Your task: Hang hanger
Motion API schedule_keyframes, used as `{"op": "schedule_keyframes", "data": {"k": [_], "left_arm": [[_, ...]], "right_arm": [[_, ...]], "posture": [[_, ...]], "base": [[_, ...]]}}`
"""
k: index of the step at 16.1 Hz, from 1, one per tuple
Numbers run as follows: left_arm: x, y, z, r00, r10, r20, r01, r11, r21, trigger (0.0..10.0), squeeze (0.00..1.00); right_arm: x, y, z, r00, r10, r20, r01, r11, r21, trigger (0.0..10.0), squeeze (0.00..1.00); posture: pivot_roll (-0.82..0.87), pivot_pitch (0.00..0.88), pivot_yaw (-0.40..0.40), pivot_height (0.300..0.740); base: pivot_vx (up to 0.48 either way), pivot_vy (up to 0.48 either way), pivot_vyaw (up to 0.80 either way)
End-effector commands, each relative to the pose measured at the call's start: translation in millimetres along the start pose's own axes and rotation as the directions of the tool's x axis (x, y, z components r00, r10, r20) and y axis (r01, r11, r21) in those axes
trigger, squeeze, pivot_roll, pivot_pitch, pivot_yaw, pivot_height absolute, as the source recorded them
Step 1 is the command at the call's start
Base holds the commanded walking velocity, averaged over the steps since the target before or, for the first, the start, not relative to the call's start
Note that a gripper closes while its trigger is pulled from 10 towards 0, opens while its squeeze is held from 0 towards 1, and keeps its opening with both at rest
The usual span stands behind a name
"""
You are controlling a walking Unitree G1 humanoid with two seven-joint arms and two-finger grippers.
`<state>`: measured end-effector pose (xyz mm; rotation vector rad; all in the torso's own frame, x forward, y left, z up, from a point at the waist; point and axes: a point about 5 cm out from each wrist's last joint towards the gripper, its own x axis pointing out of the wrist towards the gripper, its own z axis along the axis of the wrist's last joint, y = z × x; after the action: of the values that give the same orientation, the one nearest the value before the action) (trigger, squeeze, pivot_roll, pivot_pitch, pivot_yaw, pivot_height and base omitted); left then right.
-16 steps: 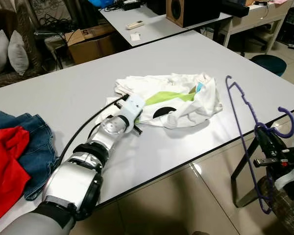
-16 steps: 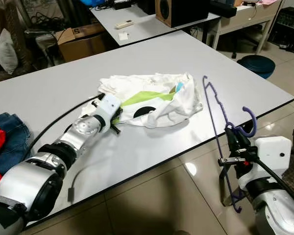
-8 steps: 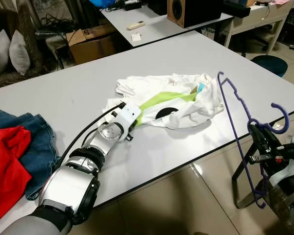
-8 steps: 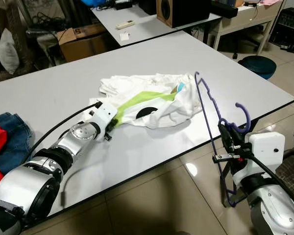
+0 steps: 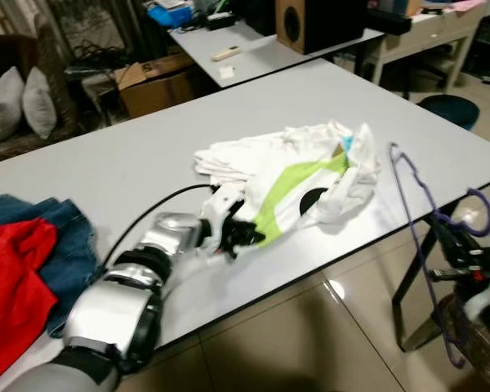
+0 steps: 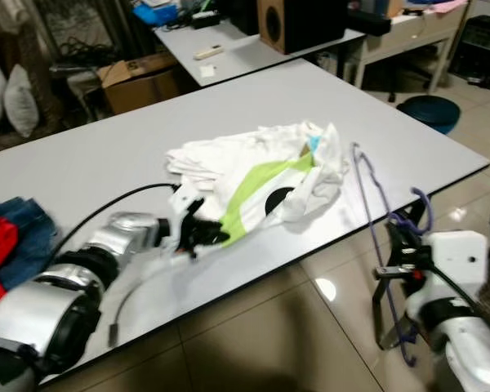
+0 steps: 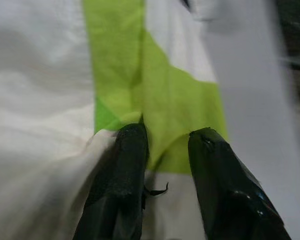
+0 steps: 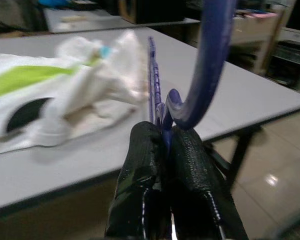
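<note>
**Left gripper open at the white shirt's green stripe, purple hanger held off the tabletop's edge**

The wide pale-grey tabletop point(image 5: 131, 163) carries everything, and the other places here are told from it. Near its middle lies the crumpled white T-shirt with a lime-green stripe and a black print point(image 5: 298, 167). At the tabletop's left end sit a heap of blue denim point(image 5: 61, 245) and, touching it, a red cloth point(image 5: 12, 286).

The left gripper point(image 5: 243, 235) lies on the tabletop at the shirt's near edge. In the left wrist view its two black fingers point(image 7: 122, 175) stand slightly apart with the green stripe lying loose between them.

The thin purple wire hanger point(image 5: 416, 220) is off the tabletop, just past its near right edge, standing nearly upright with its hook point(image 5: 474, 208) topmost and its long side rising over the rim beside the shirt. The right gripper point(image 6: 402, 245) holds it below the hook: in the right wrist view its fingers point(image 8: 145, 165) are pressed together on the twisted neck, hook curving up directly above them. Hanger and shirt are apart.
</note>
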<state>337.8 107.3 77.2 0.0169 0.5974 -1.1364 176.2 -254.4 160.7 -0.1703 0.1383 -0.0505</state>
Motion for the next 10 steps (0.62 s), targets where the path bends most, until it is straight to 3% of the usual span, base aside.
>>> {"op": "schedule_keyframes", "data": {"k": [1, 2, 3, 5, 6, 7, 8, 9, 10], "left_arm": [[-7.9, 0.3, -8.6, 0.998, -0.057, -0.003, 0.056, 0.997, -0.058, 10.0, 0.0], [-13.4, 4.6, 3.3, 0.996, -0.033, 0.077, 0.037, 0.998, -0.045, 10.0, 0.0], [-20.8, 12.4, 26.8, 0.975, 0.054, 0.215, -0.049, 0.998, -0.024, 10.0, 0.0], [-22.6, 13.6, 38.3, 0.966, 0.075, 0.246, -0.088, 0.995, 0.041, 10.0, 0.0], [-20.4, 15.6, 39.4, 0.967, 0.151, 0.204, -0.181, 0.974, 0.134, 10.0, 0.92], [-12.5, 9.9, 46.4, 0.966, 0.128, 0.224, -0.169, 0.97, 0.175, 10.0, 1.0], [-9.6, 7.0, 49.1, 0.965, 0.103, 0.239, -0.146, 0.974, 0.171, 10.0, 1.0], [5.6, -7.1, 57.9, 0.96, 0.0, 0.279, -0.052, 0.982, 0.179, 10.0, 1.0], [12.7, -13.2, 60.0, 0.958, -0.033, 0.286, -0.021, 0.983, 0.184, 10.0, 1.0]], "right_arm": [[0.0, -8.8, 2.0, 0.999, -0.043, -0.001, 0.043, 0.999, -0.006, 10.0, 0.0], [1.0, -14.6, 3.3, 0.997, -0.071, 0.006, 0.071, 0.998, 0.003, 10.0, 0.0], [2.6, -17.4, 4.5, 0.997, -0.08, 0.013, 0.08, 0.997, 0.012, 10.0, 0.0], [4.3, -15.3, 3.9, 0.997, -0.071, 0.012, 0.07, 0.997, 0.011, 10.0, 0.0], [4.4, -10.9, 3.1, 0.999, -0.044, 0.012, 0.044, 0.999, 0.018, 10.0, 0.0], [3.5, -7.1, 1.0, 1.0, -0.029, 0.007, 0.029, 0.999, 0.023, 10.0, 0.0], [3.2, -6.6, 0.4, 1.0, -0.029, 0.005, 0.029, 0.999, 0.024, 10.0, 0.0], [2.8, -6.6, -1.7, 0.999, -0.041, -0.001, 0.041, 0.999, 0.034, 10.0, 0.0], [2.7, -6.2, -2.3, 0.999, -0.044, -0.003, 0.045, 0.998, 0.037, 10.0, 0.0]], "posture": [[-0.28, 0.0, 0.161, 0.74], [-0.26, 0.0, 0.158, 0.74], [-0.25, 0.0, 0.158, 0.74], [-0.25, 0.0, 0.162, 0.74], [-0.24, 0.0, 0.167, 0.74], [-0.24, 0.0, 0.169, 0.74], [-0.24, 0.0, 0.169, 0.74], [-0.24, 0.0, 0.169, 0.74], [-0.24, 0.0, 0.169, 0.74]], "base": [[0.0, 0.0, 0.0], [0.0, 0.0, 0.0], [0.0, 0.0, 0.0], [0.0, 0.0, 0.0], [0.0, 0.0, 0.0], [0.0, 0.0, 0.0], [0.0, 0.0, 0.0], [0.0, 0.0, 0.0], [0.0, 0.0, 0.0]]}}
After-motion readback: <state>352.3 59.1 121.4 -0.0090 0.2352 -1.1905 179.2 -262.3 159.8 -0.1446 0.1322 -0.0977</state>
